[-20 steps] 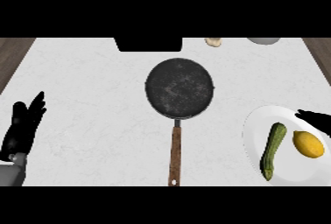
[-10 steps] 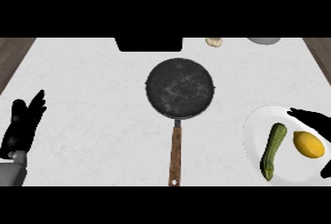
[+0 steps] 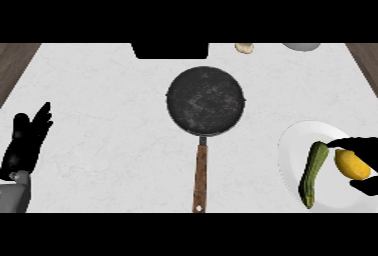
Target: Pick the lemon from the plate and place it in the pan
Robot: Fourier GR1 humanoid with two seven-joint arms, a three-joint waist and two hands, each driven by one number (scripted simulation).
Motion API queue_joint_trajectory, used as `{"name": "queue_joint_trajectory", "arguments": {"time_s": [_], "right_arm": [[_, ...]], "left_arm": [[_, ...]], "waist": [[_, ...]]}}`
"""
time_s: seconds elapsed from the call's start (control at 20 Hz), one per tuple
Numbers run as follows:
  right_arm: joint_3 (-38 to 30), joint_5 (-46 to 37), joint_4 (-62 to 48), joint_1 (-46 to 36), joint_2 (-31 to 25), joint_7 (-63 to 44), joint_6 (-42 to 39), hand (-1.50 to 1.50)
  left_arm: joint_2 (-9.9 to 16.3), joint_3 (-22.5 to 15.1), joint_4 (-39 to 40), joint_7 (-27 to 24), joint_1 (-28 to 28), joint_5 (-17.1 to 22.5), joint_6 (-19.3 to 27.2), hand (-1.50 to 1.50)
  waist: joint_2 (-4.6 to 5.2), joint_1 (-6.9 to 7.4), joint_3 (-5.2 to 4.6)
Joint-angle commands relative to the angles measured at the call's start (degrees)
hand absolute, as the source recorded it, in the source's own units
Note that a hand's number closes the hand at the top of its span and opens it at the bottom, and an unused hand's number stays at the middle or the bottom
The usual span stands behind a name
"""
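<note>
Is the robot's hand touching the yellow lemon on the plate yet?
Cannot tell. In the head view the right hand curls around the lemon on the plate, dark fingers meeting its edges above and below, but looking straight down hides any gap.

Bright, even, shadowless light on the counter (image 3: 111, 100); no glare.

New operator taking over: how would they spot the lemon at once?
Find the white plate at the counter's right edge, right of the pan. Two things lie on it: the lemon is the short yellow oval, right of the long green zucchini, between the right robot hand's fingers.
</note>
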State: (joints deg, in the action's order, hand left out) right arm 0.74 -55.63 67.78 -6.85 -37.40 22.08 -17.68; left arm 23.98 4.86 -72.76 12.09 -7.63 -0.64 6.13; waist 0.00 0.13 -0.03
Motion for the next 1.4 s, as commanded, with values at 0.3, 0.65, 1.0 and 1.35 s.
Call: {"name": "queue_joint_trajectory", "arguments": {"time_s": [0.3,0.65,1.0,1.35], "right_arm": [[-3.2,-5.0,-4.8,-4.5,0.7,4.5,7.0,1.5],[-1.6,-8.4,-21.1,-19.7,1.6,8.4,5.8,1.5],[-7.8,-2.2,-24.1,-24.3,2.6,15.7,9.2,1.5],[-13.7,8.4,-13.4,-27.2,7.9,18.4,10.3,1.5]], "left_arm": [[-1.1,2.7,-1.8,0.0,1.7,-2.0,-1.8,0.0],[-4.6,0.5,-1.8,-1.2,1.7,-4.2,-0.5,0.0],[-3.7,1.3,-4.7,2.3,1.9,-4.6,-1.0,0.0],[-2.8,3.2,-1.4,1.5,0.1,-3.2,-2.6,0.0]], "waist": [[0.0,-0.01,0.03],[0.38,1.24,0.08],[0.06,0.62,0.11],[-0.14,-0.48,0.0]]}}
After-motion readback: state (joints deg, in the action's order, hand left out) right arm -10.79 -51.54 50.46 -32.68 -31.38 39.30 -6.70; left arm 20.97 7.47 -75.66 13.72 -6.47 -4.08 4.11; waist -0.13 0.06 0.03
